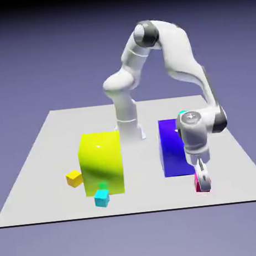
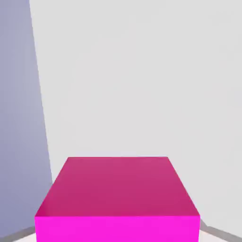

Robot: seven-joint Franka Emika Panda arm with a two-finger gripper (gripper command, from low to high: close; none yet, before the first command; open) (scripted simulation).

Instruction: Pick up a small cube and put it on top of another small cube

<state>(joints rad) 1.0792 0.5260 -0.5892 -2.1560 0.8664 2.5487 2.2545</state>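
Observation:
The small magenta cube (image 1: 201, 185) is held above the table near the front edge, on the exterior view's right, just in front of the big blue block. My gripper (image 1: 203, 182) reaches straight down onto it, and its fingers are shut on the cube's sides. In the hand view the magenta cube (image 2: 118, 198) fills the bottom of the picture and hides the fingertips. The other small cube, yellow-orange (image 1: 74, 178), lies on the exterior view's left, beside the large yellow-green block.
A large yellow-green block (image 1: 102, 162) stands left of centre with a tiny cyan cube (image 1: 101, 198) at its front corner. A big blue block (image 1: 174, 147) stands right behind my gripper. The table's edge (image 2: 40, 118) runs along the hand view's left.

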